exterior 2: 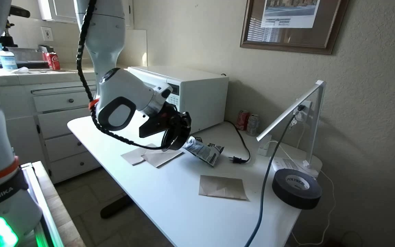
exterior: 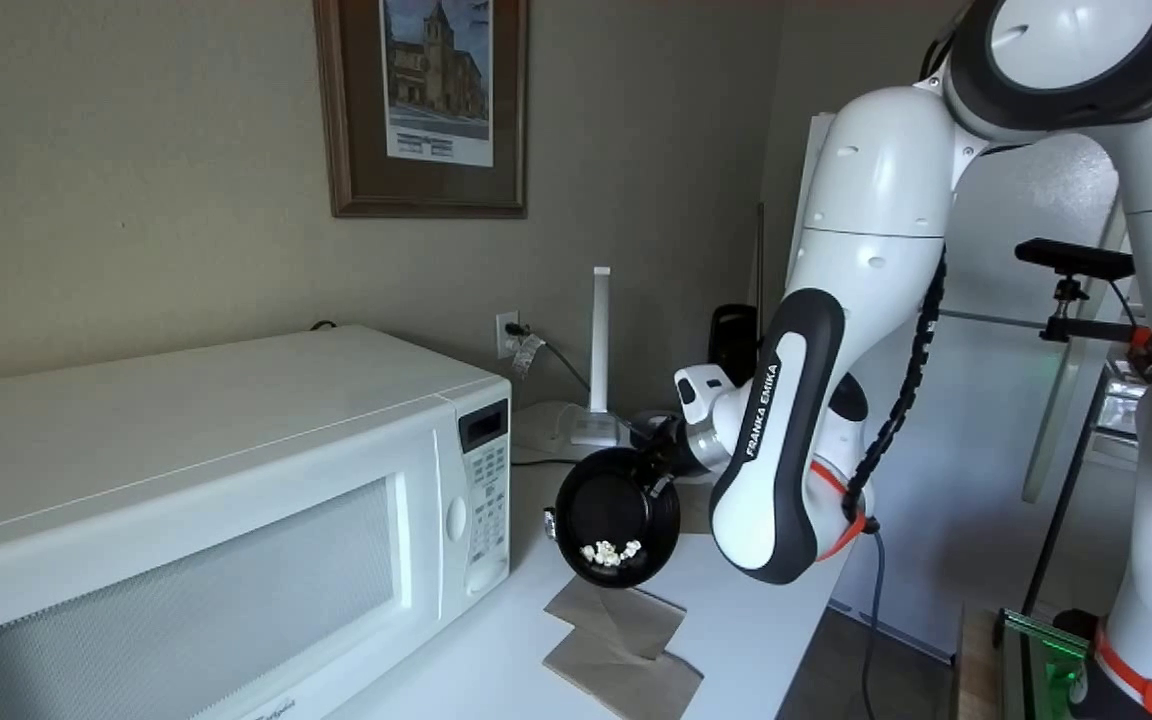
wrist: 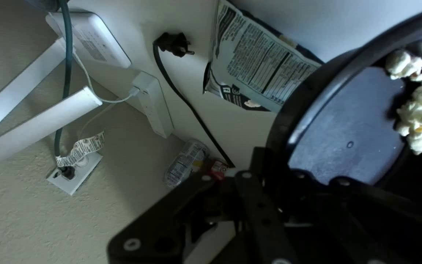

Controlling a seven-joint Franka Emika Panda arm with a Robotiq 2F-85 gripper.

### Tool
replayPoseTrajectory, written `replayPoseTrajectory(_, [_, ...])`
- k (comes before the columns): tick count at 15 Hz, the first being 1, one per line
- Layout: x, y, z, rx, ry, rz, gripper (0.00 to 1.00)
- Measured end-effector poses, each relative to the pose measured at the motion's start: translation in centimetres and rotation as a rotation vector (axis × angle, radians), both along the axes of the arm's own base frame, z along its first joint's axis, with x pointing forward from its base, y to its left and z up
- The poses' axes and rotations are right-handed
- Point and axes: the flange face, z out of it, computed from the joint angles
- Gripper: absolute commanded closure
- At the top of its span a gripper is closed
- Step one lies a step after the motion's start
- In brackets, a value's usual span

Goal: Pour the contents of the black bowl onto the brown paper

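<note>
Table [exterior 2: 183,195] first, white and broad beneath it all, the arm [exterior: 861,270] reaching in over it and the microwave [exterior: 236,430] standing at one side. Down to the paper: three sheets lie flat, a lone sheet [exterior 2: 222,187] set apart and an overlapping pair made up of a pale sheet [exterior 2: 136,156] and what I take for the brown paper [exterior: 621,618], though the lone one can't be ruled out. And there's the bowl [exterior: 608,500], up off the table, tipped steeply, low edge on the side of that pair; whether it hangs squarely over the target, I can't tell. Gripper [wrist: 278,168] next: it has the bowl pinched by the rim, so grasp and lift look done, and plenty of tilt is on already. Smallest of all, the popcorn [wrist: 419,112]: every piece in sight sits inside the bowl, bunched against the low wall, none showing on the brown paper. So the pour itself looks to be waiting! What's left, I'd say: line that edge up over the sheet, tip further, and let the pieces drop.
</note>
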Motion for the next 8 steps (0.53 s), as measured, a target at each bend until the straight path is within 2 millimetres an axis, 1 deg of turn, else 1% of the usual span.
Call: replayPoseTrajectory(8, [-0.46, 0.45, -0.24, -0.039, -0.073, 0.038, 0.98])
